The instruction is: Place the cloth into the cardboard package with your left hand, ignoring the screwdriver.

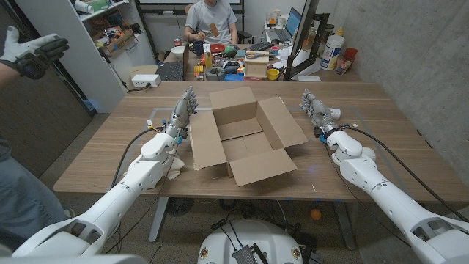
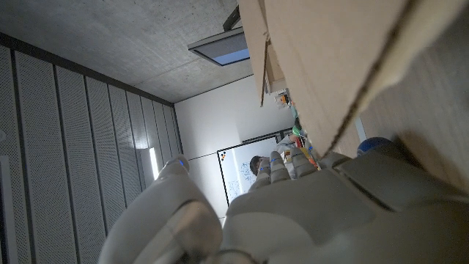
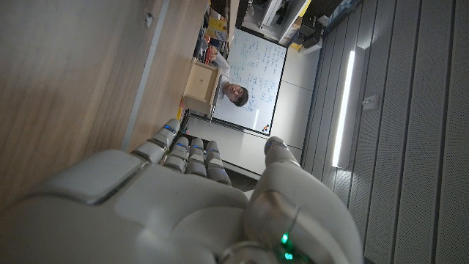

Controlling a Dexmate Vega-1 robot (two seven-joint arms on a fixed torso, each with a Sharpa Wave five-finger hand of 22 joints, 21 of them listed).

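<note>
Two white robot arms over a brown wooden table [image 1: 381,158], with an open brown cardboard box [image 1: 245,136] in the middle, flaps folded outward. Left hand [image 1: 183,114] just beside the box's left flap, fingers straight and close together, holding nothing; from the left wrist view, same left hand [image 2: 293,198] right against the cardboard wall [image 2: 352,66]. Crumpled off-white cloth [image 1: 174,166] on the table left of the box, near its front left corner, partly hidden under the left forearm and apart from the hand. Right hand [image 1: 315,108] right of the box, well apart from it, fingers extended side by side, empty; small white object [image 1: 334,113] just beyond it, too small to identify. From the right wrist view, right hand [image 3: 183,198] alongside the wood surface, fingers straight. Behind the box, past the far table edge, a seated person [image 1: 212,22] at a cluttered desk. Far left of the box, another person's gloved hand [image 1: 33,51] raised.
</note>
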